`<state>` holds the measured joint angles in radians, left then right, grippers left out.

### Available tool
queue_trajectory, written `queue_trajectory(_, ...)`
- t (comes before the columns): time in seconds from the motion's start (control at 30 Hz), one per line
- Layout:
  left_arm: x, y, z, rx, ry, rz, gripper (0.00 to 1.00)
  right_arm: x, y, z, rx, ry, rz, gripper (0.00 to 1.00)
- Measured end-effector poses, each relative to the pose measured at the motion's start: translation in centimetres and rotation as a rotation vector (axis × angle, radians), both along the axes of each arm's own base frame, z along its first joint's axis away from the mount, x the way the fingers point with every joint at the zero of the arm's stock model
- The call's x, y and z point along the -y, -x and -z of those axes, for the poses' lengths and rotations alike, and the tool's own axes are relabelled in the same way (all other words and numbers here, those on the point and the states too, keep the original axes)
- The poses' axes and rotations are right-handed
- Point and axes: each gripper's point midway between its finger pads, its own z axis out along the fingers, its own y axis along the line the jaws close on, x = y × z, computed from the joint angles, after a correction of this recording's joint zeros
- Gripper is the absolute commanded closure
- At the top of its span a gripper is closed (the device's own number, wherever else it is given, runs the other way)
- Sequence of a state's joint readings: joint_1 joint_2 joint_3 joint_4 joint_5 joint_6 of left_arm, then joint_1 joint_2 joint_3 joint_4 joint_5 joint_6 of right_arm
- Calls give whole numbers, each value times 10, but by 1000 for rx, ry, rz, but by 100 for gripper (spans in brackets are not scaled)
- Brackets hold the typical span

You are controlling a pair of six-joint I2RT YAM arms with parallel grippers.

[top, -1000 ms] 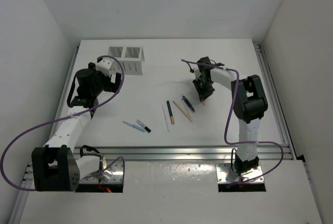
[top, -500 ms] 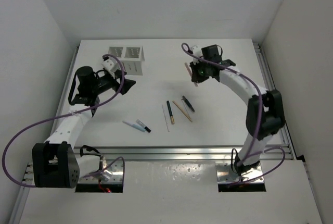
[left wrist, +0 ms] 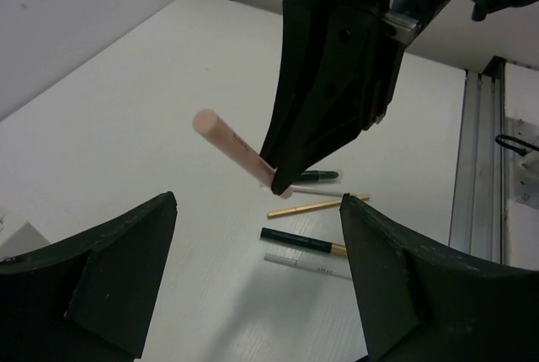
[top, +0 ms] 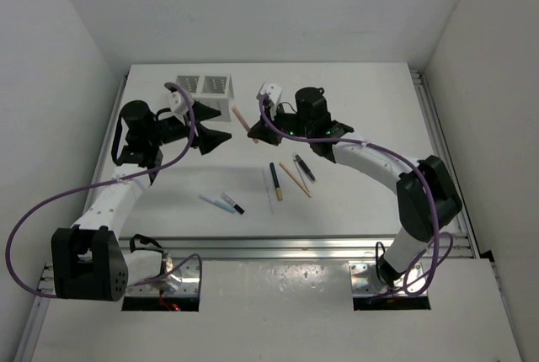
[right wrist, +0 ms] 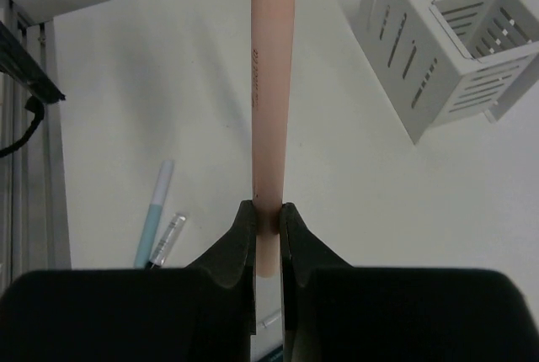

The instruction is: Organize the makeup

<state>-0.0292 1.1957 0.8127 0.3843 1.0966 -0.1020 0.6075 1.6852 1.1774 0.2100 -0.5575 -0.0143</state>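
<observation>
My right gripper (top: 255, 130) is shut on the pink stick (top: 241, 118) and holds it above the table, just right of the white slotted box (top: 205, 91). In the right wrist view the jaws (right wrist: 267, 215) pinch the stick (right wrist: 272, 84) near its lower end. My left gripper (top: 221, 137) is open and empty, facing the pink stick (left wrist: 232, 147) from close by. On the table lie a dark stick with a gold end (top: 275, 181), a tan one (top: 295, 179), a black one (top: 304, 167), a thin white one (top: 268, 189) and a pale blue one (top: 212, 202).
A clear-capped black stick (top: 233, 204) lies beside the pale blue one. The box has two open compartments (right wrist: 455, 42). A metal rail (top: 438, 143) runs along the table's right edge. Purple cables loop from both arms.
My right arm lifted the pink stick from the table centre and carried it left toward the box. My left gripper moved right from the box and now faces the pink stick, open.
</observation>
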Motion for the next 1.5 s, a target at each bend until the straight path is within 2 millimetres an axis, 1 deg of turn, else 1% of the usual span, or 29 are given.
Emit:
queue_trajectory(0.1,2,2,-2,-5,8,8,21,-8,2,-1,5,-31,-30,100)
queue_trajectory(0.2,3,2,-5,-1,18,10,31,-18,8,-10,32,-66,-63,100)
queue_trajectory(0.23,4,2,-6,-1,21,13,38,-22,10,-14,41,-78,-73,100)
queue_trajectory(0.27,5,3,-7,-4,23,15,41,-25,12,-17,47,-91,-81,100)
queue_trajectory(0.33,8,2,-8,3,26,14,42,-32,14,-19,55,-113,-98,100)
queue_trajectory(0.37,9,2,-9,3,28,12,44,-34,16,-18,52,-118,-107,100)
queue_trajectory(0.43,10,1,-10,8,34,3,44,-39,18,-16,46,-124,-121,100)
queue_trajectory(0.53,9,-1,-10,6,45,-14,55,-43,21,-9,32,-122,-134,100)
queue_trajectory(0.57,9,-2,-9,3,47,-21,66,-43,21,-8,27,-123,-139,100)
queue_trajectory(0.63,7,-5,-9,1,51,-39,80,-44,23,-7,22,-124,-150,100)
queue_trajectory(0.67,8,-4,-8,-6,54,-39,93,-45,23,-7,23,-125,-150,100)
queue_trajectory(0.7,8,-3,-8,-15,58,-33,100,-45,22,-7,28,-124,-148,100)
queue_trajectory(0.83,11,-2,-8,-20,60,-27,100,-45,22,-5,28,-123,-147,100)
queue_trajectory(0.87,11,-2,-8,-19,59,-29,100,-45,22,-5,28,-123,-147,92)
queue_trajectory(0.9,11,-3,-8,-19,58,-33,100,-45,21,-5,28,-123,-144,77)
queue_trajectory(0.97,10,-4,-7,-19,56,-42,100,-45,20,-5,25,-121,-135,40)
queue_trajectory(1.0,9,-7,-6,-11,48,-56,100,-44,18,-5,21,-122,-122,12)
queue_trajectory(1.03,7,-10,-4,-9,41,-74,100,-44,17,-4,16,-122,-111,3)
queue_trajectory(1.07,4,-14,-1,-6,31,-103,100,-43,14,-4,21,-118,-95,0)
queue_trajectory(1.17,-8,-29,4,18,-5,-194,100,-38,5,3,21,-87,-43,0)
queue_trajectory(1.27,-27,-58,0,64,-51,-319,100,-24,-10,17,-2,-34,49,0)
queue_trajectory(1.37,-54,-103,-21,136,-84,-462,100,-2,-27,26,-22,4,146,0)
queue_trajectory(1.43,-74,-134,-37,189,-99,-554,100,19,-36,33,-39,28,210,0)
queue_trajectory(1.5,-92,-162,-49,233,-110,-631,100,39,-43,40,-53,53,270,0)
